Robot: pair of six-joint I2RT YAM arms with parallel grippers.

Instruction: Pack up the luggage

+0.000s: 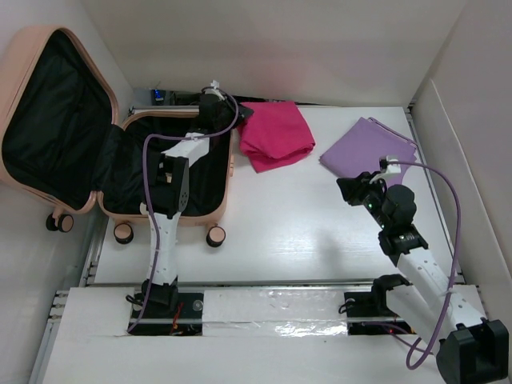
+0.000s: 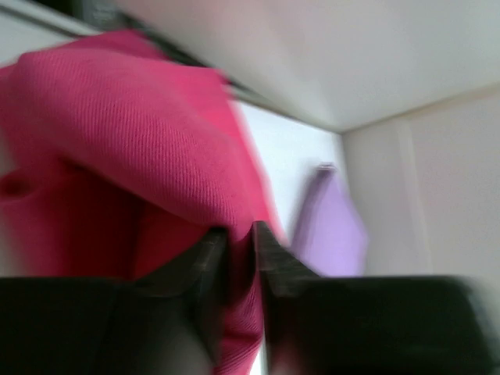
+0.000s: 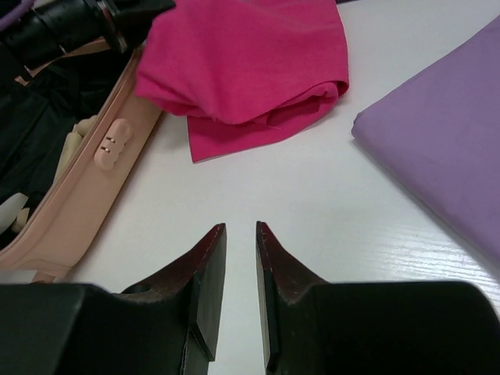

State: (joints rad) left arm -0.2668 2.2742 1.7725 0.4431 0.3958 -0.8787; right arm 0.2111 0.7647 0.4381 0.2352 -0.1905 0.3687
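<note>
1. Far left, from overhead: the luggage [image 1: 48, 120] lies wide open at the left edge of the bench [image 1: 280, 224]. Its lid is tipped back toward the side wall, black lining up, and its wheels [image 1: 124, 233] face the near side. The right wrist camera catches a broad band of pink shell and the black lining at its left.
2. The left arm [image 1: 172, 188] reaches straight across the open base and hides much of the lining from above.
3. The left claw [image 1: 242, 112] sits past the luggage's far right corner, at the left edge of the magenta cloth [image 1: 276, 136]. Overhead can't settle the grip. The left wrist camera, though blurred, can: the tips are pinching a fold of that cloth, with pink fabric filling the slit.
4. The magenta cloth lies bunched just beside the luggage rim, close to the back wall [image 1: 280, 48].
5. In the centre, white bench runs open from the cloths down to the arm bases.
6. The purple cloth [image 1: 368, 148] lies flat, with a strip of bench between it and the magenta one.
7. The right claw [image 1: 350, 192] hovers at the purple cloth's near edge. Its own camera shows the tips slightly parted, with only bench in the gap.
8. Far right, the side panel [image 1: 468, 160] stands close, and a purple cable [image 1: 452, 216] loops beside the right arm.
</note>
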